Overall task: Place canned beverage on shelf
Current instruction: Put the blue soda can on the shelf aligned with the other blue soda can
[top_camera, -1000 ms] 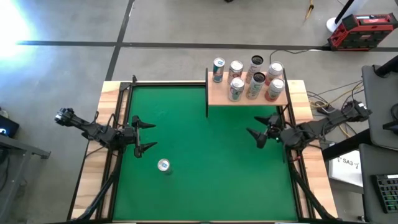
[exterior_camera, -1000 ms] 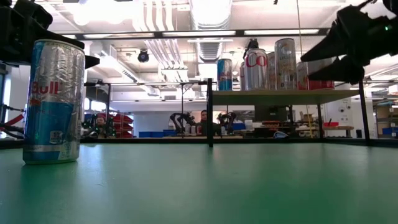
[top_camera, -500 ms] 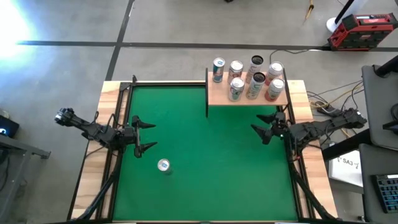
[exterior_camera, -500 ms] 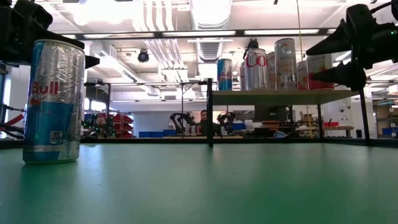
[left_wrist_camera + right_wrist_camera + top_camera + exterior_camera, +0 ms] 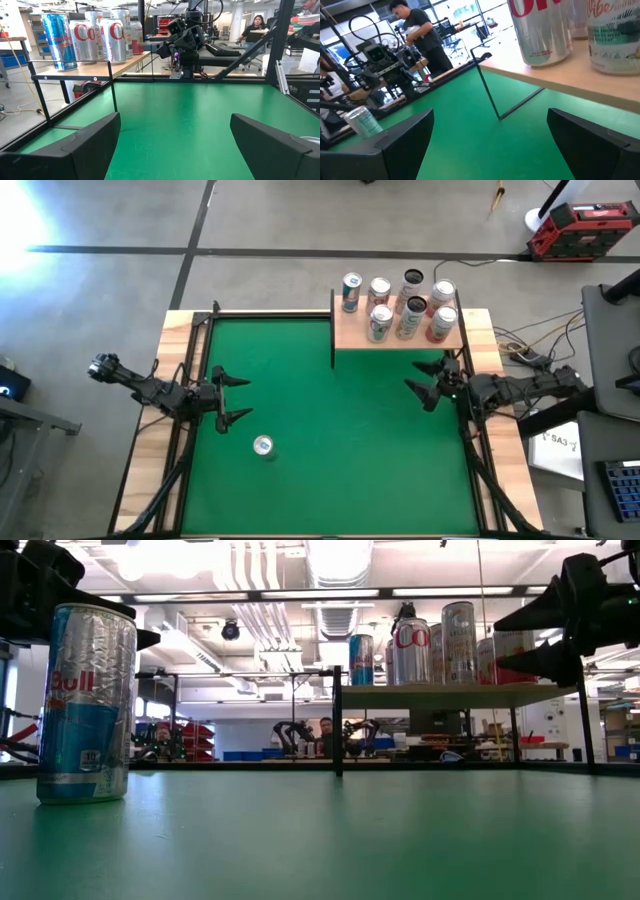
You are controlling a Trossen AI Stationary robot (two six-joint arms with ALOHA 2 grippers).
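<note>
A slim silver-and-blue beverage can [image 5: 262, 446] stood upright on the green felt tabletop [image 5: 330, 450], at about eight o'clock from the table's centre in the high view, apart from both arms; in the low view the same can [image 5: 86, 704] rose close to the camera with nothing gripping it. The left gripper [image 5: 232, 399] hovered at roughly nine o'clock of the felt, just beside the can and toward eleven o'clock from it, its two dark fingers spread wide and empty; the left wrist view showed those fingers [image 5: 75, 145] parted over bare felt. The right gripper [image 5: 428, 382] sat at about three o'clock of the table, just below the shelf's near edge, likewise spread wide and holding nothing; its fingers [image 5: 400, 142] appeared well apart in the right wrist view. The pale-wood rectangular shelf on thin black posts [image 5: 350, 332] occupied the one o'clock corner of the table; seven upright cans [image 5: 408, 316] stood grouped on it, among them a blue-and-silver can [image 5: 350, 292] at its far left; the can on the felt was well apart from the shelf.
</note>
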